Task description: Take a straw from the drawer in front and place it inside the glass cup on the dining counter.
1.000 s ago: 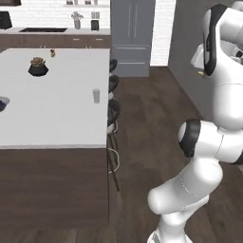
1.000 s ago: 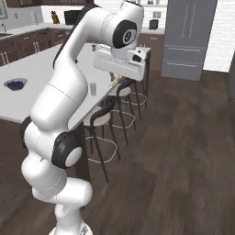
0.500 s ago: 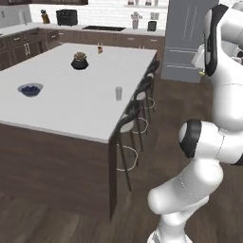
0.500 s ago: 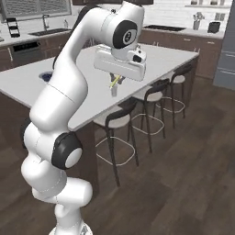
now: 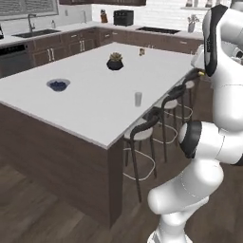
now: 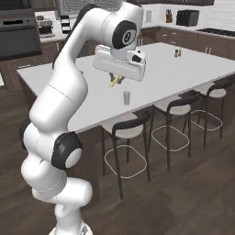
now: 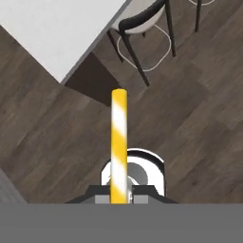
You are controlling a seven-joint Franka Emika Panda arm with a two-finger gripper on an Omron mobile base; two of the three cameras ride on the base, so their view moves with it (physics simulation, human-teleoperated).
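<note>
Transport step of the task, judged from the layout: the straw (image 7: 118, 142), striped yellow and white, was clamped between the fingers (image 7: 119, 197) and pointed down over dark floorboards beside the bench (image 5: 95, 102) corner. The glass cup (image 5: 138, 98) stood upright near the bench edge above the stools (image 6: 126, 131), apart from the grey bowl (image 5: 58, 85) and the potted plant (image 5: 114, 61). The next move was judged to call for carrying the hand over the cup, aligning the straw with its mouth, lowering, then releasing. The fingers were largely hidden under the white hand in the right base view, where the straw (image 6: 113, 82) showed as a short yellow stub.
</note>
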